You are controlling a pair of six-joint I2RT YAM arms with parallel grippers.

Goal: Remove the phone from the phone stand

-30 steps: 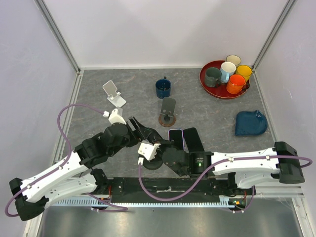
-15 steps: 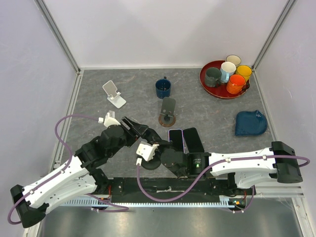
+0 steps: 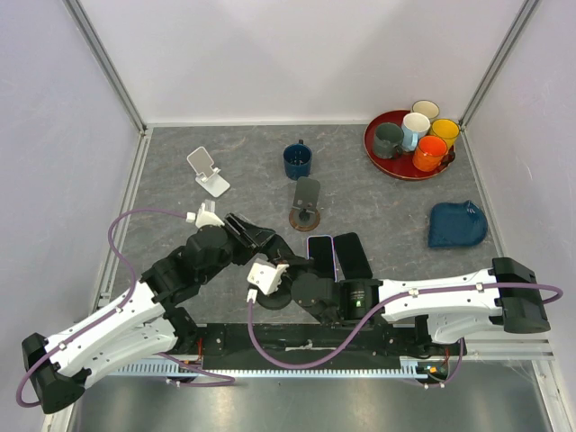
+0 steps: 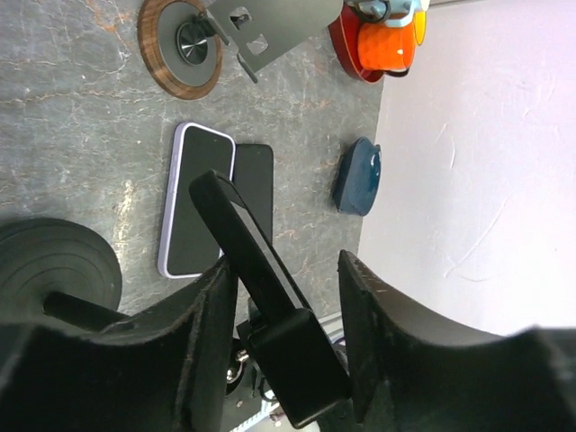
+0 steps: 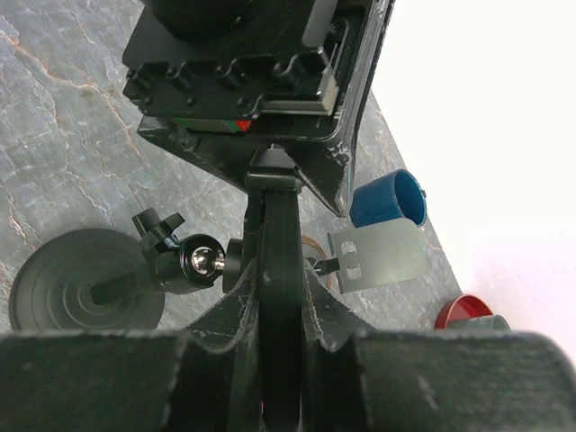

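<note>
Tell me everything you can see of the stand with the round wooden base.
The wooden-base stand has a round brown disc with a dark metal hub and a grey slotted plate tilted up on an arm. It holds no phone. It stands mid-table, nearer the arms than the blue mug, beyond the lavender phone and black phone lying flat, touching only the table.

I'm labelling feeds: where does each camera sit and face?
Top external: above, behind the bases, looking down at the table; left arm and right arm show.
Left wrist: on its arm, facing the lilac phone; open left tool shows.
Right wrist: on its arm, facing the blue mug; right tool pinches a black phone.
All share the grey stand.
</note>
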